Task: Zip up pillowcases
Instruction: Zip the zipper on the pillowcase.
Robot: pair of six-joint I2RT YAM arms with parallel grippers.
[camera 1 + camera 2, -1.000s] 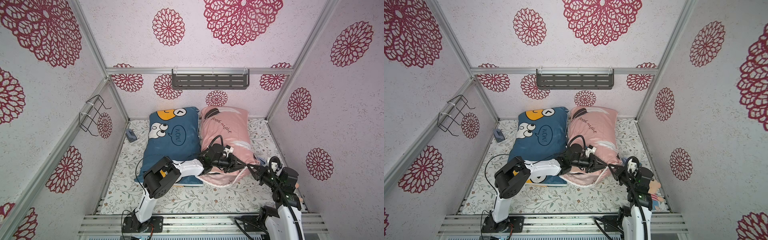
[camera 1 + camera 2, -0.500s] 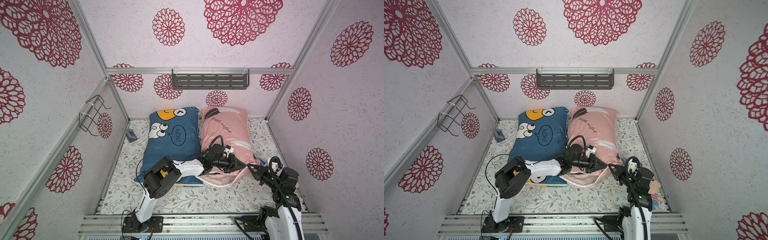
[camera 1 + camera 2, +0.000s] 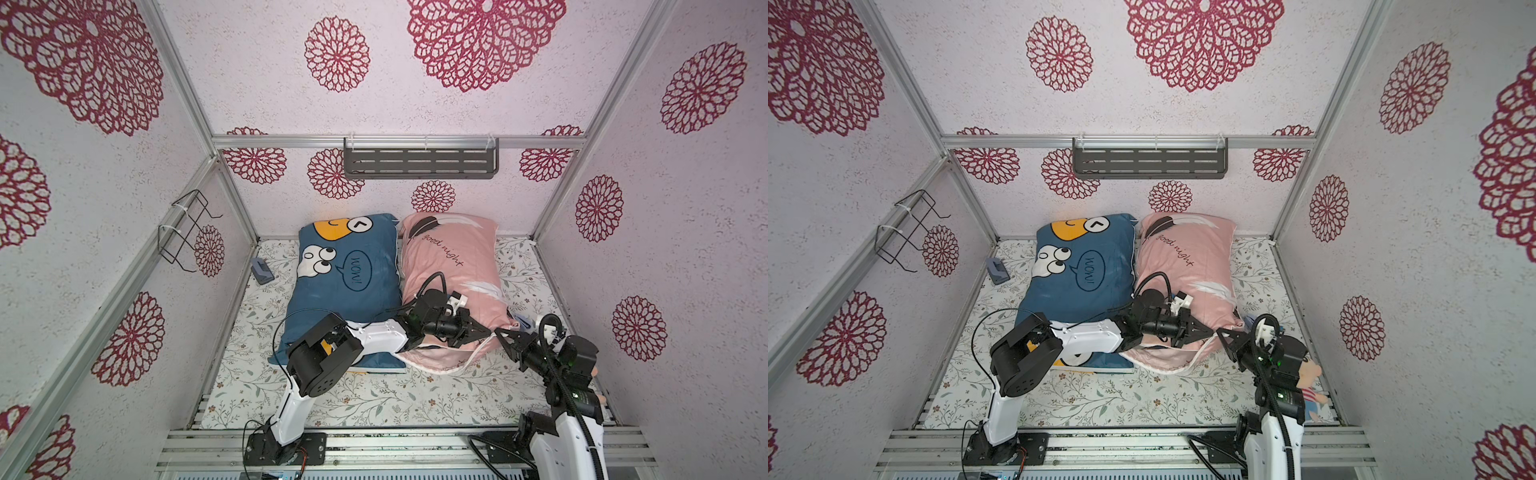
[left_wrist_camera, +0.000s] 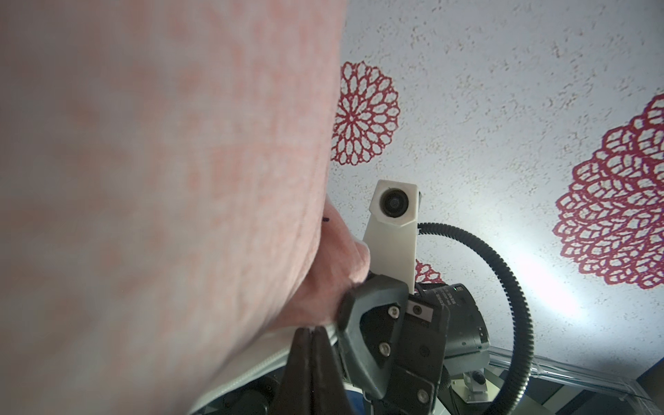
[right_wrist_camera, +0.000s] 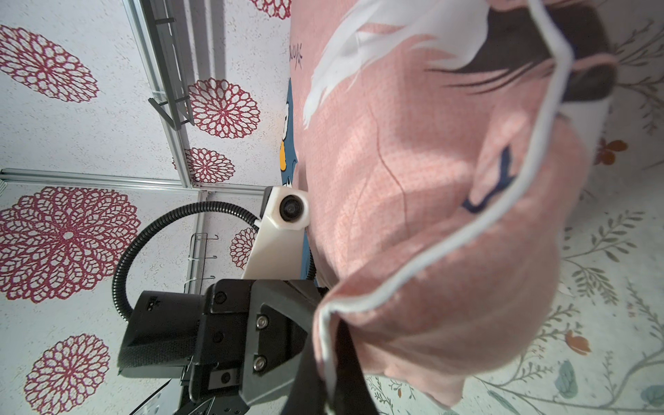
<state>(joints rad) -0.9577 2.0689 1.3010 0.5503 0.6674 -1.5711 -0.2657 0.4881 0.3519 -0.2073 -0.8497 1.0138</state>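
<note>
Two pillowcases lie side by side on the floral mat, in both top views. The blue pillowcase [image 3: 349,286] [image 3: 1084,270] is on the left and the pink pillowcase [image 3: 453,266] [image 3: 1187,266] on the right. My right gripper [image 3: 500,334] [image 5: 332,363] is shut on the pink pillowcase's near right corner, pinching fabric and white piping [image 5: 467,230]. My left gripper [image 3: 487,332] [image 4: 312,336] meets it tip to tip at that corner. Its jaws are shut against the white zip edge [image 4: 251,363]; what they pinch is hidden. Pink fabric [image 4: 161,179] fills much of the left wrist view.
A grey slotted shelf [image 3: 419,164] hangs on the back wall and a black wire rack [image 3: 187,228] on the left wall. A small grey-blue block [image 3: 262,270] lies by the left wall. A pink doll [image 3: 1312,372] sits behind my right arm, near the right wall.
My left gripper's jaws have closed at the pink pillowcase's corner. Both arms and the pillowcases have stayed where they were.
</note>
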